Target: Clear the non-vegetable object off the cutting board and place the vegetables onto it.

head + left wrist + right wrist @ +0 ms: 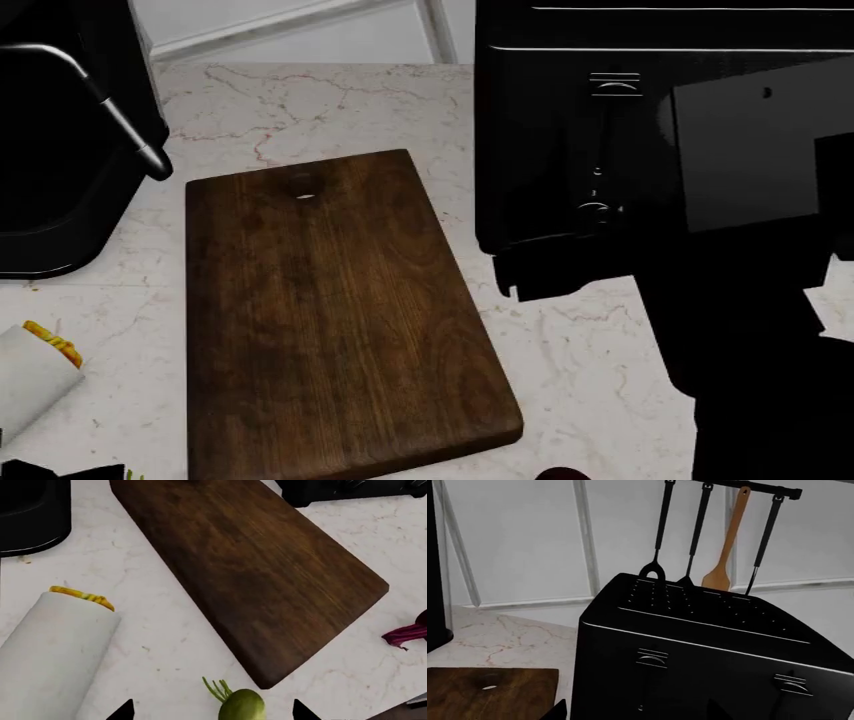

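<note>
The dark brown cutting board (260, 575) lies bare on the marble counter; it also shows in the head view (334, 320) and, at one corner, in the right wrist view (487, 690). The white tortilla wrap (53, 655) lies on the counter beside the board, and its end shows in the head view (34, 375). The yellow-green bulb (241, 706) sits between the tips of my open left gripper (213, 714). The beet's magenta stalk (405, 635) lies off the board's corner. My right gripper (639, 712) is open and empty, facing the toaster.
A black toaster (627, 130) stands right of the board, and it fills the right wrist view (694, 650). A black appliance (60, 140) stands at the left. Utensils (730, 540) hang on a rail behind the toaster.
</note>
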### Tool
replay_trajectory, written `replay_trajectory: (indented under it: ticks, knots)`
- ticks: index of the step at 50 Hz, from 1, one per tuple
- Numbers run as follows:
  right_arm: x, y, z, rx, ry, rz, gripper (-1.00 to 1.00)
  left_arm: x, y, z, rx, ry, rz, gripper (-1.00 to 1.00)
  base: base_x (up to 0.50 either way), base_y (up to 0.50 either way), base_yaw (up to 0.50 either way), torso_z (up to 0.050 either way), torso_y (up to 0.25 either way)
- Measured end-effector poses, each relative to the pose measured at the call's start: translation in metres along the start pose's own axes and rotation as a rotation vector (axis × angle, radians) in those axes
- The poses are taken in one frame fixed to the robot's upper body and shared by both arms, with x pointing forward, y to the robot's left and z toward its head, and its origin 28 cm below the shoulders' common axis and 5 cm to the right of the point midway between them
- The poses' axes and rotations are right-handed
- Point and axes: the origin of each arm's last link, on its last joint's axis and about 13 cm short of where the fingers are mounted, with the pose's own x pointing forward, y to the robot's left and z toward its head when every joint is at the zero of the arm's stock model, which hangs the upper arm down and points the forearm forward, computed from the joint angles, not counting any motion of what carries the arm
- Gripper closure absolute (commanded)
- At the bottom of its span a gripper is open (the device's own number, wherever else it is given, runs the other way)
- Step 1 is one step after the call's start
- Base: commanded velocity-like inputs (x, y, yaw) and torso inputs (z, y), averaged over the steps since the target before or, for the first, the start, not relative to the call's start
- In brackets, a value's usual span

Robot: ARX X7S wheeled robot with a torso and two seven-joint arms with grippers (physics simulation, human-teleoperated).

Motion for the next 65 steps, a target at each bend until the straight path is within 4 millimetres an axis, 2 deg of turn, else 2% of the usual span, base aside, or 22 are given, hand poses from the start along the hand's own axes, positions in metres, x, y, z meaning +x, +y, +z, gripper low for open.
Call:
replay_trajectory:
  ticks: [36,65]
  knots:
    - [-0.006,-0.005,-0.009,0.012,0.012,-0.017,-1.00,0.024,-0.004,-0.022,-0.065,0.083,-0.044,-1.00,0.00,0.00,0.00,0.000,0.000]
    - [-0.008,-0.007,-0.016,0.022,0.026,-0.026,-1.00,0.040,-0.003,-0.030,-0.054,0.086,-0.026,-1.00,0.00,0.00,0.00,0.000,0.000]
